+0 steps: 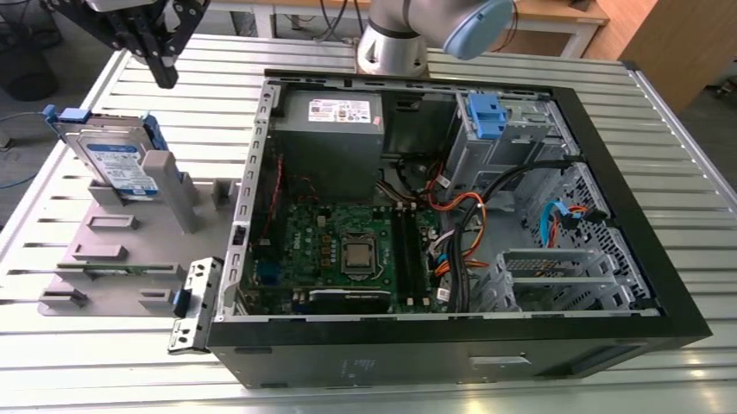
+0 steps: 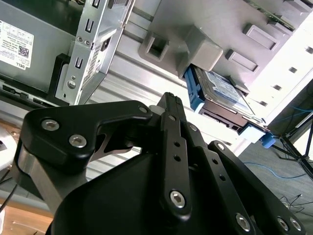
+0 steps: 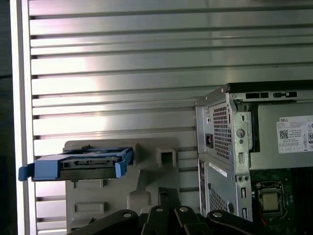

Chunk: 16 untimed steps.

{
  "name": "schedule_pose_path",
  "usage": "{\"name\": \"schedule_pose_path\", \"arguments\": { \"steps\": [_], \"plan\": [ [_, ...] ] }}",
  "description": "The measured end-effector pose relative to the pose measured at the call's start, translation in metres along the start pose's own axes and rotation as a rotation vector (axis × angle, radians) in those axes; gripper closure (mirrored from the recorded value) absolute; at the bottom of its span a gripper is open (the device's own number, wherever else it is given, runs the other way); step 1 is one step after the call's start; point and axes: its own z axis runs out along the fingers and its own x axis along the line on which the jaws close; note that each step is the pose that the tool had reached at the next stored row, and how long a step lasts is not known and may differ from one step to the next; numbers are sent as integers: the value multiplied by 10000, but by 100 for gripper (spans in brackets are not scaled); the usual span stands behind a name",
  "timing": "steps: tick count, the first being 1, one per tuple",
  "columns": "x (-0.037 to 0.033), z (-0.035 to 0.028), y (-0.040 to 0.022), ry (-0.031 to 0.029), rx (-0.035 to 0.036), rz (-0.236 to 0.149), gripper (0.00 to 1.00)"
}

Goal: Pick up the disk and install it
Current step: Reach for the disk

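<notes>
Disk [image 1: 116, 164]: stands on edge, tilted, in the grey holder at the exterior view's left, blue rails round its edges, nothing gripping it
Holder [image 1: 116, 259]: lies on the slatted table [image 1: 116, 366], just beside the case
Tool [image 1: 168, 79]: hangs above the disk, apart from it, fingers drawn together on nothing
Case [image 1: 461, 362]: black, open, motherboard showing
Drive cage [image 1: 519, 142]: grey, inside the case toward the exterior view's right, with a blue-tabbed bracket [image 1: 486, 116]
</notes>
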Motion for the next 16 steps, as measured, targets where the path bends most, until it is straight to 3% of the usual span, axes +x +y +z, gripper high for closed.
{"name": "schedule_pose_path", "arguments": {
  "steps": [16],
  "plan": [
    [101, -3, -8, 0, 0, -1, 89]
  ]
}}
